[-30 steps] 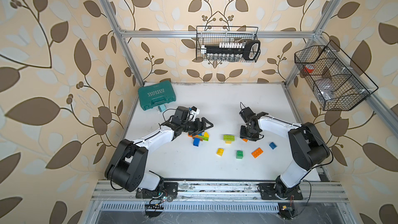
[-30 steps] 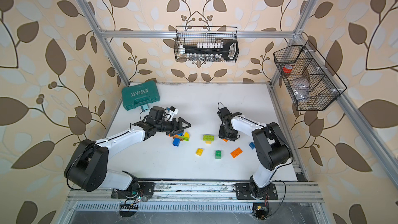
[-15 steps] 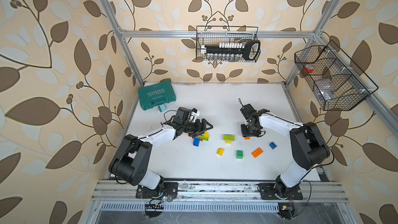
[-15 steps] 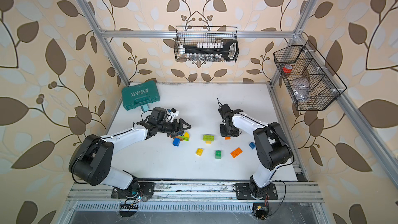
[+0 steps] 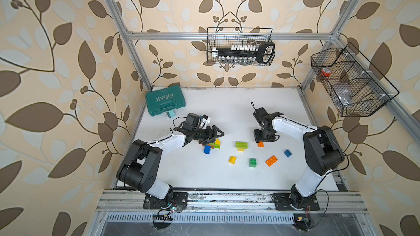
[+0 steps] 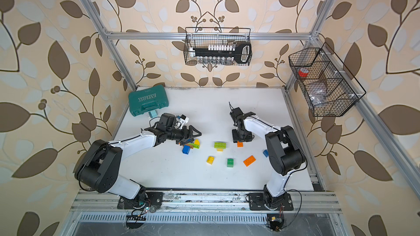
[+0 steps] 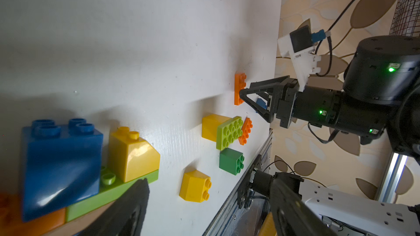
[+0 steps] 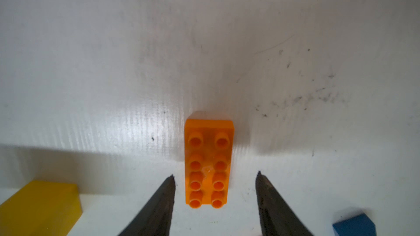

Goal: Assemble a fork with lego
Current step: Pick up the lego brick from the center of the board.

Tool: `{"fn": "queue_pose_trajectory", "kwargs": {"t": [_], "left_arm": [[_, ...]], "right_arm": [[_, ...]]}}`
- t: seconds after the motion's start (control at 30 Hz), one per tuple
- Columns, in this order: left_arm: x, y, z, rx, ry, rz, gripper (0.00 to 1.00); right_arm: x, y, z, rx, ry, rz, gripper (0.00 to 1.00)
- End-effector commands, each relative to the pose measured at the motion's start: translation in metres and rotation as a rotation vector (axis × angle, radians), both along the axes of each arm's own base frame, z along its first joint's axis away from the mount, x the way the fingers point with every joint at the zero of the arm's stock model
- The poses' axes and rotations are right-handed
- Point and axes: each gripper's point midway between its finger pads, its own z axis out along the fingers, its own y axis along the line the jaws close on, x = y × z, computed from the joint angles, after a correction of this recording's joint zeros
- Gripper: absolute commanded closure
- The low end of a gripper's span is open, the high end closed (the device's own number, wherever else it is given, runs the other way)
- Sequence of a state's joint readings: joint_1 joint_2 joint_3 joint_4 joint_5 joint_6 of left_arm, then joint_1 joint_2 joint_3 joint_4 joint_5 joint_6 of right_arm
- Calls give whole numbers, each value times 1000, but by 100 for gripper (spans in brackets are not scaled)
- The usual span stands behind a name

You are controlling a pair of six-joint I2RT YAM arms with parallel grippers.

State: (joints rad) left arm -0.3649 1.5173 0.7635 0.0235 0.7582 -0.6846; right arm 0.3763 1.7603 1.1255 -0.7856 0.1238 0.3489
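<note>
Here, tabletop (image 5: 227, 110): white matte sheet, finely ribbed, scuffed with grey marks.
Left claw (image 5: 213, 139): black triangular fingers spread wide, holding nothing, over the stacked cluster left of the tabletop's middle.
Stacked cluster (image 5: 212, 146): glossy blue brick (image 7: 61, 166) and slope-topped yellow brick (image 7: 134, 155) on a thin lime plate (image 7: 113, 189), with an orange piece (image 7: 34, 221) beside that plate.
Right claw (image 8: 216, 174): tapered black fingers parted, one on each side of the orange plate, touching neither flank.
Orange plate (image 8: 208, 155): thin, two rows of four hollow studs, flat, right of the middle.
Loose lego: lime slab (image 5: 241, 144) on a yellow block near the middle; yellow wedge (image 5: 232, 160), green cube (image 5: 252, 162) and second orange slab (image 5: 271, 160) nearer the front edge; small blue block (image 5: 287, 153) toward the right edge.
Tool case (image 5: 165, 101): teal moulded plastic, back left corner.
</note>
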Motion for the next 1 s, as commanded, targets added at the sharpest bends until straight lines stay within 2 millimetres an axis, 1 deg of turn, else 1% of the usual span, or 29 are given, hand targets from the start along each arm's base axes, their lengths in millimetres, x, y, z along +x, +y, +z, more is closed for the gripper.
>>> {"fn": "queue_pose_trajectory", "kwargs": {"t": [0.0, 0.1, 0.3, 0.47, 0.57, 0.7, 0.73, 0.8, 0.87, 0.93, 0.97], "left_arm": [[9, -2, 13, -31, -42, -15, 15], [9, -2, 12, -32, -40, -16, 15], [8, -2, 10, -39, -33, -15, 16], [8, -2, 10, -44, -30, -13, 16], [6, -2, 9, -42, -27, -15, 16], [7, -2, 8, -45, -22, -12, 16], [7, -2, 9, -47, -22, -14, 16], [7, -3, 9, -48, -21, -14, 17], [7, -3, 9, -49, -20, -15, 17], [7, -3, 8, -48, -17, -16, 17], [7, -3, 7, -48, -14, -17, 17]], "right_arm": [[-15, -3, -10, -37, 38, -30, 43], [-21, -3, -16, -47, 51, -39, 44], [-26, -5, -14, -73, 53, -36, 50], [-23, -7, -18, -93, 49, -27, 53], [-16, -4, -17, -82, 31, -15, 54], [-12, -2, -16, -84, 36, 30, 63], [-12, -2, -15, -87, 41, 51, 63], [-15, -4, -17, -95, 57, 93, 63], [-16, -6, -17, -82, 68, 112, 59], [-13, -8, -15, -67, 65, 120, 56], [-10, -6, -13, -46, 56, 128, 53]]}}
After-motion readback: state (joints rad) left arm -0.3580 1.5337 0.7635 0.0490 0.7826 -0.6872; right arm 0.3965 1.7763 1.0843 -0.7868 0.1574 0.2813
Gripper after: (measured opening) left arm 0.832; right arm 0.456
